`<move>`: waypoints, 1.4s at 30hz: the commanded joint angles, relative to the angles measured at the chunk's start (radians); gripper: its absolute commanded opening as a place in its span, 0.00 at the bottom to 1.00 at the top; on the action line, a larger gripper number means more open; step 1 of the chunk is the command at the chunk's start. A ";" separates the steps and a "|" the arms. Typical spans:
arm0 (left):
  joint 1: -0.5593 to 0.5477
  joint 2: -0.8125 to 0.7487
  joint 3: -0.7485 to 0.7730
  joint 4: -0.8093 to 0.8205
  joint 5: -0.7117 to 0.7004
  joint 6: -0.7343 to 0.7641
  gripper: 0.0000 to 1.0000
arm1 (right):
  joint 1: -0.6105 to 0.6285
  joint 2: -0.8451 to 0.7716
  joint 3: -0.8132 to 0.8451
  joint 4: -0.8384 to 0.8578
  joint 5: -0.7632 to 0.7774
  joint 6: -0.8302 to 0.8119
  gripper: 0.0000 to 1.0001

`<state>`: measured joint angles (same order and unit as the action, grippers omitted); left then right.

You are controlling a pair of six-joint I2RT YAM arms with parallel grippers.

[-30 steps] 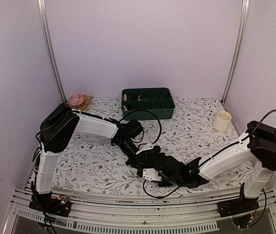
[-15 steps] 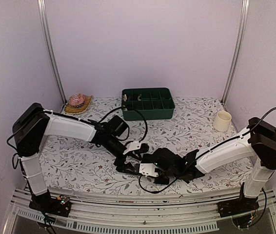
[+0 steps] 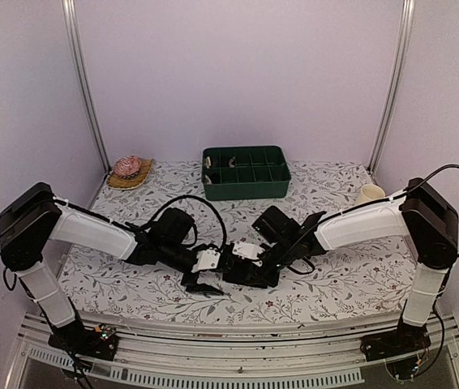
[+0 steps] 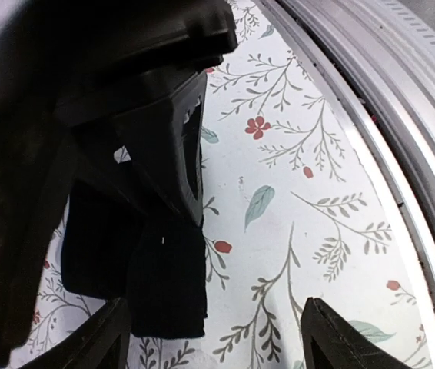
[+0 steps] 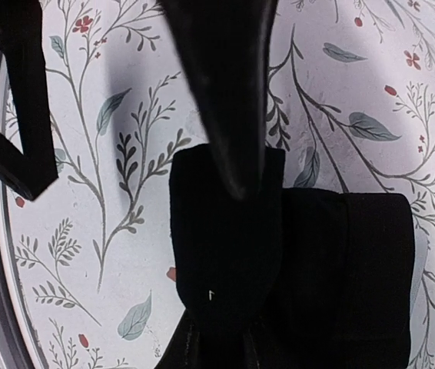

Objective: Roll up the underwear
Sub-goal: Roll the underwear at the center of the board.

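Observation:
The underwear is a plain black folded bundle lying on the flowered table near the front edge. It also shows in the left wrist view and as a dark mass in the top view. My right gripper is shut on the underwear's near end, with the fabric bunched between its jaws. My left gripper is open just left of the bundle. One of its fingers hangs over the fabric and the other over bare table. From above, the left gripper and right gripper meet at the bundle.
A green compartment tray stands at the back centre. A cream cup is at the back right, and a pink object on a woven dish at the back left. The metal front rail runs close beside the left gripper.
My left gripper has opened, let go of the fabric and drawn back left. My right arm has turned its gripper but kept it near the centre, with the underwear bundle in its jaws.

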<state>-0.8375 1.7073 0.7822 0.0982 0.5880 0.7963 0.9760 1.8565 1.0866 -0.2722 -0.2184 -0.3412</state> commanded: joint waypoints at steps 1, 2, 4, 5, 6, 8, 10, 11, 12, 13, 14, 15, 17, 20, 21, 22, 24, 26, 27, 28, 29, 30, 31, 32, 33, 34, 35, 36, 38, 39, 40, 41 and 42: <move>-0.050 0.032 -0.017 0.116 -0.099 0.022 0.78 | -0.041 0.090 0.045 -0.170 -0.245 0.050 0.10; -0.058 0.032 -0.024 0.131 -0.120 0.017 0.78 | -0.049 0.096 0.053 -0.177 -0.278 0.053 0.10; -0.074 0.034 -0.027 0.144 -0.141 0.016 0.78 | -0.068 0.110 0.069 -0.192 -0.342 0.057 0.11; -0.083 0.037 -0.025 0.144 -0.153 0.012 0.78 | -0.074 0.118 0.078 -0.203 -0.363 0.057 0.11; -0.092 0.041 -0.020 0.140 -0.167 0.010 0.78 | -0.077 0.125 0.086 -0.213 -0.385 0.059 0.11; -0.103 0.051 -0.012 0.130 -0.186 0.010 0.75 | -0.083 0.132 0.092 -0.218 -0.416 0.055 0.11; -0.107 0.062 -0.007 0.130 -0.195 0.008 0.72 | -0.087 0.138 0.099 -0.222 -0.437 0.055 0.11; -0.108 0.068 -0.005 0.127 -0.194 0.009 0.71 | -0.089 0.141 0.103 -0.223 -0.441 0.056 0.11; -0.108 0.071 -0.003 0.123 -0.193 0.011 0.70 | -0.089 0.144 0.104 -0.227 -0.444 0.057 0.10; -0.109 0.073 -0.005 0.118 -0.191 0.018 0.69 | -0.091 0.145 0.106 -0.229 -0.443 0.057 0.11; -0.110 0.074 -0.009 0.118 -0.191 0.028 0.68 | -0.094 0.147 0.108 -0.228 -0.442 0.060 0.11; -0.113 0.074 -0.013 0.120 -0.192 0.034 0.65 | -0.096 0.148 0.108 -0.229 -0.441 0.062 0.11; -0.114 0.083 -0.008 0.121 -0.196 0.031 0.59 | -0.100 0.150 0.111 -0.230 -0.431 0.062 0.11; -0.116 0.104 0.015 0.096 -0.197 0.012 0.47 | -0.099 0.145 0.116 -0.235 -0.405 0.065 0.11; -0.115 0.109 0.021 0.091 -0.199 0.008 0.43 | -0.100 0.141 0.114 -0.232 -0.391 0.065 0.11; -0.114 0.114 0.026 0.085 -0.198 0.004 0.38 | -0.100 0.136 0.111 -0.228 -0.375 0.066 0.11; -0.112 0.125 0.042 0.064 -0.186 -0.001 0.29 | -0.101 0.128 0.105 -0.215 -0.334 0.071 0.12; -0.112 0.141 0.067 0.025 -0.169 -0.010 0.17 | -0.099 0.113 0.097 -0.195 -0.280 0.080 0.13; -0.109 0.151 0.083 -0.001 -0.156 -0.014 0.12 | -0.100 0.098 0.084 -0.175 -0.257 0.087 0.15; -0.104 0.161 0.098 -0.023 -0.147 -0.020 0.07 | -0.100 0.078 0.068 -0.151 -0.233 0.089 0.18; -0.100 0.171 0.116 -0.049 -0.137 -0.025 0.04 | -0.100 0.057 0.049 -0.131 -0.210 0.092 0.25; -0.093 0.183 0.134 -0.074 -0.121 -0.029 0.02 | -0.099 0.032 0.030 -0.110 -0.185 0.093 0.30; -0.087 0.197 0.151 -0.098 -0.104 -0.033 0.01 | -0.099 0.006 0.007 -0.090 -0.163 0.091 0.35; -0.080 0.211 0.170 -0.122 -0.090 -0.037 0.00 | -0.100 -0.023 -0.019 -0.064 -0.140 0.089 0.39; -0.074 0.225 0.189 -0.150 -0.078 -0.040 0.00 | -0.099 -0.058 -0.047 -0.038 -0.116 0.087 0.43; -0.067 0.242 0.211 -0.178 -0.066 -0.043 0.00 | -0.099 -0.091 -0.080 -0.010 -0.096 0.084 0.45; -0.062 0.249 0.230 -0.200 -0.056 -0.046 0.00 | -0.100 -0.129 -0.112 0.020 -0.076 0.080 0.47; -0.057 0.284 0.245 -0.221 -0.046 -0.048 0.00 | -0.100 -0.162 -0.143 0.047 -0.053 0.075 0.49; -0.045 0.308 0.268 -0.248 -0.013 -0.056 0.00 | -0.100 -0.247 -0.211 0.089 -0.018 0.063 0.51; -0.040 0.316 0.278 -0.260 -0.003 -0.060 0.00 | -0.097 -0.284 -0.241 0.113 0.000 0.054 0.51; -0.037 0.325 0.294 -0.281 0.007 -0.061 0.00 | -0.093 -0.319 -0.274 0.140 0.026 0.047 0.52; -0.034 0.334 0.315 -0.307 0.017 -0.063 0.00 | -0.086 -0.359 -0.308 0.170 0.051 0.033 0.53; -0.031 0.344 0.332 -0.332 0.026 -0.065 0.00 | -0.077 -0.394 -0.349 0.206 0.086 0.022 0.53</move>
<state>-0.8860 1.9862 1.0760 -0.0536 0.5781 0.7578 0.8780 1.5929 0.8402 -0.2256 -0.2775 -0.2714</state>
